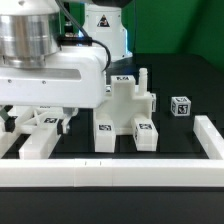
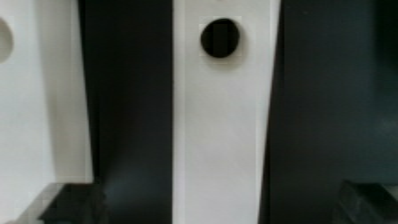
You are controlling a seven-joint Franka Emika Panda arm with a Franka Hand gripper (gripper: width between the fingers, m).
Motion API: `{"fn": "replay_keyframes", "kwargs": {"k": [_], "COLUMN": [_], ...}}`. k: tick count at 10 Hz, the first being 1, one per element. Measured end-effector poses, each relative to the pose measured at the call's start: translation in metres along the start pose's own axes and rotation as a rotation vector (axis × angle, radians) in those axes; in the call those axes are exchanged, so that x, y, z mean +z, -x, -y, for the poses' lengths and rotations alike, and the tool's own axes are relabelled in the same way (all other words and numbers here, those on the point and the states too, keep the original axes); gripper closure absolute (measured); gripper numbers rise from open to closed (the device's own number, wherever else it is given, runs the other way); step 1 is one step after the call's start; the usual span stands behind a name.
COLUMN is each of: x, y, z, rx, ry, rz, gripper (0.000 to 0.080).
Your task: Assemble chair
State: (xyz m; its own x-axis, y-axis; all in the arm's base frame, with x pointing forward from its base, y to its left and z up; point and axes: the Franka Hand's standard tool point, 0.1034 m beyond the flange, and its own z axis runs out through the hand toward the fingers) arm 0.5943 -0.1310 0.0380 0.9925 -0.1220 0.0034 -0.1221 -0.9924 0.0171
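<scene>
In the wrist view a long white chair bar (image 2: 228, 120) with a black oval hole (image 2: 219, 38) runs straight between my dark fingertips (image 2: 71, 205). My gripper (image 2: 222, 208) is open, with a gap on each side of the bar and no contact. Another white chair piece (image 2: 36, 100) lies alongside it. In the exterior view the arm's white hand (image 1: 50, 75) hangs low over white chair parts (image 1: 40, 132) at the exterior view's left. A partly joined chair block (image 1: 130, 105) with tags stands at the centre.
A small tagged white cube (image 1: 180, 105) sits to the exterior view's right of the centre block. A long low white border rail (image 1: 110, 172) runs along the front and up the right side (image 1: 210, 140). The table top is black.
</scene>
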Motion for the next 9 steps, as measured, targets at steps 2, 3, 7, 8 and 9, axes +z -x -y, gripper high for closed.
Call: {"fn": "replay_keyframes", "kwargs": {"k": [2, 3, 7, 8, 9], "x": [0.010, 0.014, 0.031, 0.032, 0.033], "y": [0.002, 0.004, 0.007, 0.008, 0.009], "z": [-0.001, 0.000, 0.004, 0.004, 0.004], "rx": [0.000, 0.008, 0.004, 0.004, 0.004], "ry": [0.010, 0.010, 0.022, 0.023, 0.024], "rz": [-0.001, 0.005, 0.004, 0.004, 0.003], "gripper": [0.0151, 0.0151, 0.0151, 0.0151, 0.0151]}}
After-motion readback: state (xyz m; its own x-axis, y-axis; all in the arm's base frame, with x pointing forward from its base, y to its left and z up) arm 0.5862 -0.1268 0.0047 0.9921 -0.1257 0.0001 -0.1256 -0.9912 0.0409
